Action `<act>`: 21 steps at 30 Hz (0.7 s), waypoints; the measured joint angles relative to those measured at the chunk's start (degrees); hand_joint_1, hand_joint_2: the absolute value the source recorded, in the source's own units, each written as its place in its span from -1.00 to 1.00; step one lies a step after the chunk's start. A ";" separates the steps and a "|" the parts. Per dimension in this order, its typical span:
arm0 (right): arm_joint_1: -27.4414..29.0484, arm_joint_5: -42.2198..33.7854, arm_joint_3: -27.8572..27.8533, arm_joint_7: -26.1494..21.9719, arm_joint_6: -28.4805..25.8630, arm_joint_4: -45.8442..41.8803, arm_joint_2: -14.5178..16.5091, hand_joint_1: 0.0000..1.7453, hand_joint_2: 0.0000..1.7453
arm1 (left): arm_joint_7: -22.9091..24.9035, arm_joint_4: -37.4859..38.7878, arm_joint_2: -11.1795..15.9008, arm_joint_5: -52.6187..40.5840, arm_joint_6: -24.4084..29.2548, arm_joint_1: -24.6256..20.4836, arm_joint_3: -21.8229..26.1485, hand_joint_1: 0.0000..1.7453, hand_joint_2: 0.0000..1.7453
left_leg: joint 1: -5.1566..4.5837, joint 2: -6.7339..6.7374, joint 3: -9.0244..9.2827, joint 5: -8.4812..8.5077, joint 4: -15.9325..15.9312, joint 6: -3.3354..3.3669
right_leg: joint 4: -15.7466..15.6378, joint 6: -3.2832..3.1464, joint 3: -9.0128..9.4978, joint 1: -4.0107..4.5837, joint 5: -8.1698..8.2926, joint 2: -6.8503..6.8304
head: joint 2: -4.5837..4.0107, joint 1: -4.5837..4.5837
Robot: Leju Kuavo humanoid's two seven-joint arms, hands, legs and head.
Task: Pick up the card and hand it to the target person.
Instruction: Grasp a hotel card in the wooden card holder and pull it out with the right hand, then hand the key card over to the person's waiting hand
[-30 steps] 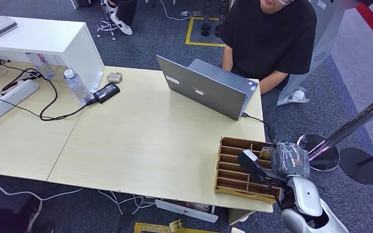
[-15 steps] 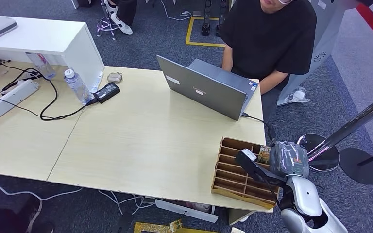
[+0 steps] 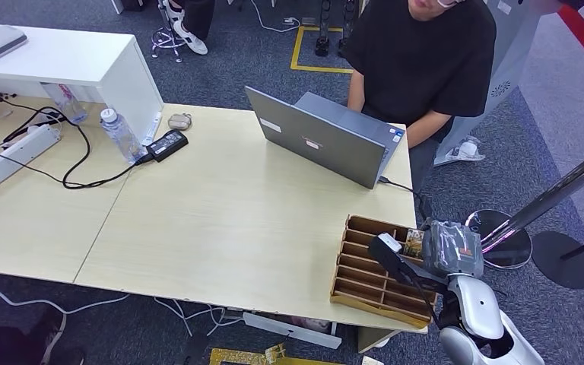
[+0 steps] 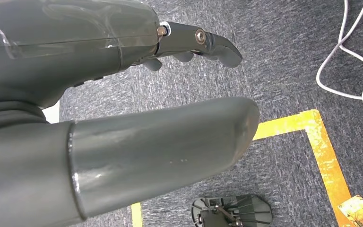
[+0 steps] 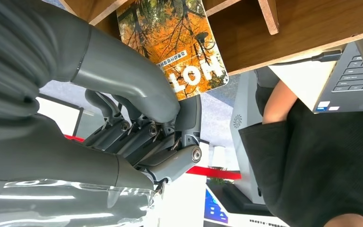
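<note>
At the near-right corner of the worktop (image 3: 220, 228), the right hand (image 3: 450, 249) sits over the wooden slotted tray (image 3: 369, 268), thumb and fingers (image 5: 137, 130) pinching the lower edge of the orange card (image 5: 172, 45), which remains partly within a tray compartment. The grasp thus appears made; lifting the card out and passing it onward remain to be done. Beyond the hand, behind an open laptop (image 3: 323, 141), sits the person (image 3: 426, 61), presumably the recipient. The left hand (image 4: 123, 94) hangs over the carpet, released and holding nothing.
</note>
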 joint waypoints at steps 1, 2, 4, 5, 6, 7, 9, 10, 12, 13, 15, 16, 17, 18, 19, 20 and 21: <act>0.00 0.08 0.01 -0.02 -0.02 0.00 0.00 1.00 1.00 | 0.00 0.00 0.00 0.00 -0.02 0.00 0.00 -1.00 -1.00 | 0.00 0.00 0.00 0.00 0.00 0.00 | 0.00 0.00 0.00 0.00 0.00 0.00 | 0.00 0.00; 0.01 0.21 0.03 -0.05 -0.08 0.00 0.00 1.00 1.00 | 0.00 0.00 0.00 0.00 -0.04 0.00 0.00 -1.00 -1.00 | 0.00 0.00 0.00 0.00 0.00 0.00 | 0.00 0.00 0.00 0.00 0.00 0.00 | 0.00 0.00; 0.01 0.65 0.07 -0.11 -0.44 0.00 0.00 1.00 1.00 | 0.00 0.00 0.00 0.00 -0.05 0.00 0.00 -1.00 -1.00 | 0.00 0.00 0.00 0.00 0.00 0.00 | 0.00 0.00 0.00 0.00 0.00 0.00 | 0.00 0.00; 0.01 0.93 0.08 -0.15 -0.75 0.00 0.00 1.00 1.00 | 0.00 0.00 0.00 0.00 -0.05 0.00 0.00 -1.00 -1.00 | 0.00 0.00 0.00 0.00 0.00 0.00 | 0.00 0.00 0.00 0.00 0.00 0.00 | 0.00 0.00; 0.01 1.25 0.09 -0.21 -1.14 -0.01 0.00 1.00 1.00 | 0.00 0.00 0.00 0.00 -0.04 0.00 0.00 -1.00 -1.00 | 0.00 0.00 0.00 0.00 0.00 0.00 | 0.00 0.00 0.00 0.00 0.00 0.00 | 0.00 0.00; 0.02 1.57 0.10 -0.28 -1.56 -0.03 0.00 1.00 1.00 | 0.00 0.00 0.00 -0.01 -0.04 0.00 0.00 -1.00 -1.00 | 0.00 0.00 0.00 0.00 0.00 0.00 | 0.00 0.00 0.00 0.00 0.00 0.00 | 0.00 0.00; 0.04 2.24 0.09 -0.49 -2.47 -0.17 0.00 1.00 1.00 | 0.01 0.00 0.00 -0.01 -0.04 0.00 0.00 -1.00 -1.00 | 0.00 0.00 0.00 0.00 0.00 0.00 | 0.00 0.00 0.00 0.00 0.00 0.00 | 0.00 0.00; 0.07 2.66 0.08 -0.58 -3.03 -0.27 0.00 1.00 1.00 | 0.02 0.00 0.00 -0.02 -0.04 0.00 -0.01 -1.00 -1.00 | 0.00 0.00 0.00 0.00 0.00 0.00 | 0.00 0.00 -0.01 0.00 0.00 0.00 | 0.00 0.00; 0.21 3.80 0.02 -0.78 -4.61 -0.50 0.00 1.00 1.00 | 0.02 0.00 0.00 -0.03 -0.04 0.00 -0.01 -1.00 -1.00 | 0.00 0.00 0.00 0.00 0.00 0.00 | 0.00 0.00 -0.01 0.00 0.00 0.00 | 0.00 0.01; 0.33 4.55 -0.03 -0.89 -5.66 -0.63 0.00 1.00 1.00 | 0.03 0.00 0.00 -0.04 -0.04 0.00 -0.02 -1.00 -1.00 | 0.00 0.00 0.00 0.00 0.00 0.00 | 0.00 0.00 -0.01 0.00 0.00 0.00 | 0.00 0.01; 0.65 6.21 -0.19 -1.21 -8.06 -0.95 0.00 1.00 1.00 | 0.06 0.00 0.00 -0.09 -0.04 0.00 -0.02 -1.00 -1.00 | 0.00 0.00 0.00 0.00 0.00 0.00 | 0.00 0.00 -0.01 0.00 0.00 0.00 | 0.00 0.00; 0.81 7.04 -0.28 -1.42 -9.25 -1.10 0.00 1.00 1.00 | 0.10 0.00 0.00 -0.13 -0.04 0.00 -0.02 -1.00 -1.00 | 0.00 0.00 0.00 0.00 0.00 0.00 | 0.00 0.00 -0.01 0.00 0.00 0.00 | 0.00 0.00; 0.97 7.96 -0.44 -1.68 -10.54 -1.28 0.00 1.00 1.00 | 0.13 0.00 0.00 -0.17 -0.04 -0.01 -0.01 -1.00 -1.00 | 0.00 0.00 0.00 0.00 0.00 0.00 | 0.00 0.00 -0.01 0.00 0.00 0.00 | 0.00 0.00; 1.17 8.94 -0.68 -2.01 -11.94 -1.50 0.01 1.00 1.00 | 0.16 0.00 0.00 -0.24 -0.04 -0.01 -0.01 -1.00 -1.00 | 0.00 0.00 0.00 0.00 0.00 0.00 | 0.00 0.00 0.00 0.00 0.00 0.00 | 0.00 0.00; 1.37 9.82 -0.93 -2.36 -13.25 -1.72 0.03 1.00 1.00 | 0.19 0.00 0.00 -0.31 -0.04 -0.01 -0.01 -1.00 -1.00 | 0.00 0.00 0.00 0.00 0.00 0.00 | 0.00 0.00 0.00 0.00 0.00 0.00 | 0.00 0.00; 1.58 10.71 -1.23 -2.73 -14.64 -1.95 0.05 1.00 1.00 | 0.21 0.00 0.00 -0.39 -0.04 -0.01 -0.01 -1.00 -1.00 | 0.00 0.00 0.01 0.00 0.00 0.00 | 0.00 0.00 0.00 0.00 0.00 0.00 | 0.00 0.00; 1.79 11.49 -1.54 -3.06 -15.96 -2.16 0.08 1.00 1.00 | 0.23 0.00 0.00 -0.49 -0.04 -0.01 -0.02 -1.00 -1.00 | 0.00 0.00 0.01 0.00 0.00 0.00 | 0.00 0.00 0.00 0.00 0.00 0.00 | 0.00 0.00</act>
